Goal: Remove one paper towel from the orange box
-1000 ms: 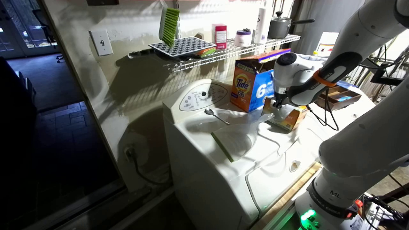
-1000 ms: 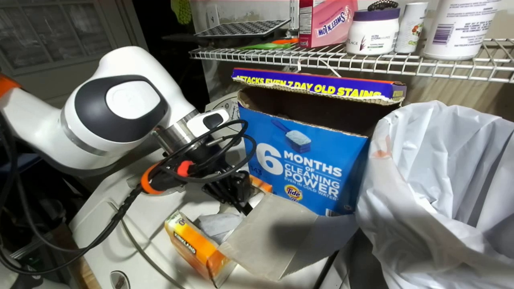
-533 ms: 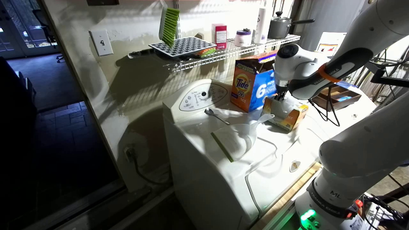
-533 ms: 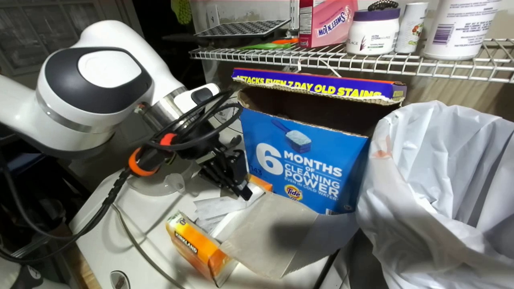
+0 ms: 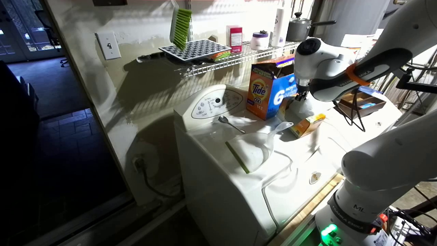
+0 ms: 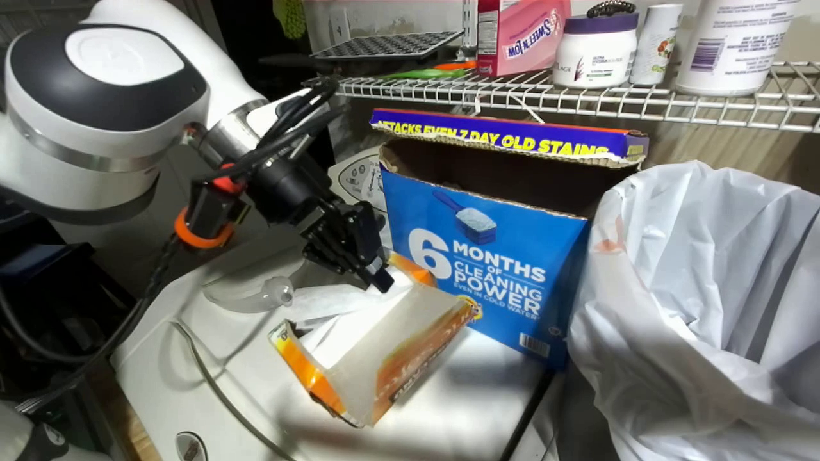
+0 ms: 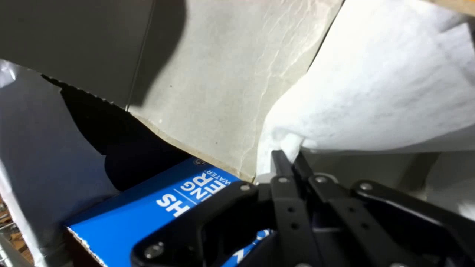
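Gripper (image 7: 292,161): pinched closed on paper towel (image 7: 371,96), at mouth of Kirkland carton (image 6: 307,372) | likely light, soft, tearable | best hold: bunched fold

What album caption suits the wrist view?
The tool pinches a white paper towel by a crumpled bit, with a grey cardboard flap and the Tide carton sharing the frame.

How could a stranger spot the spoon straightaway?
In an exterior view, find the white appliance and its curved control panel. Between that panel and the green-edged dustpan lies the spoon: slim and silvery, while the dustpan is broad and whitish.
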Controlling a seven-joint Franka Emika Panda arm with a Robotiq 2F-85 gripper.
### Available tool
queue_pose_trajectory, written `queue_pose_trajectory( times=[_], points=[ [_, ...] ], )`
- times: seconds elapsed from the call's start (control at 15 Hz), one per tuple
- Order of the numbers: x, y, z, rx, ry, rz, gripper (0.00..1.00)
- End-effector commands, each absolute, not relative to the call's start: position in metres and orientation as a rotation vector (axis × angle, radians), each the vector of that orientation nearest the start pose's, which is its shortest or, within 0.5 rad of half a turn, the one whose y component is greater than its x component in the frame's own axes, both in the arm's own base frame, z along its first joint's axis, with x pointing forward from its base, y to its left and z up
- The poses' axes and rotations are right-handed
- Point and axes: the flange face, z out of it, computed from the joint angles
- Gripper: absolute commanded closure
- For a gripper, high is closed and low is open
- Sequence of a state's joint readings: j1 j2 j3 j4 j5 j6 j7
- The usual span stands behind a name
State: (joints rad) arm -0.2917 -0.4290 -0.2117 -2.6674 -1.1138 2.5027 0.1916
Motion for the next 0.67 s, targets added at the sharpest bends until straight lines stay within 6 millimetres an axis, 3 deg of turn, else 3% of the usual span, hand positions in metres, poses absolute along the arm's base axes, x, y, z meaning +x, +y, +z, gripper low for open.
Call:
queue_pose_trajectory(
  times=[0.0, 0.27, 0.33, 0.4, 0.47, 0.6],
  points=[
    [0.361, -0.184, 0.395, 2.431, 0.191, 0.16, 0.99],
    [0.366, -0.187, 0.373, 2.464, 0.204, 0.096, 0.99],
    [0.367, -0.188, 0.369, 2.472, 0.204, 0.085, 0.69],
    [0.368, -0.188, 0.367, 2.473, 0.202, 0.074, 0.68],
    [0.369, -0.188, 0.363, 2.478, 0.2, 0.066, 0.92],
    [0.369, -0.188, 0.36, 2.489, 0.197, 0.047, 0.97]
  ],
)
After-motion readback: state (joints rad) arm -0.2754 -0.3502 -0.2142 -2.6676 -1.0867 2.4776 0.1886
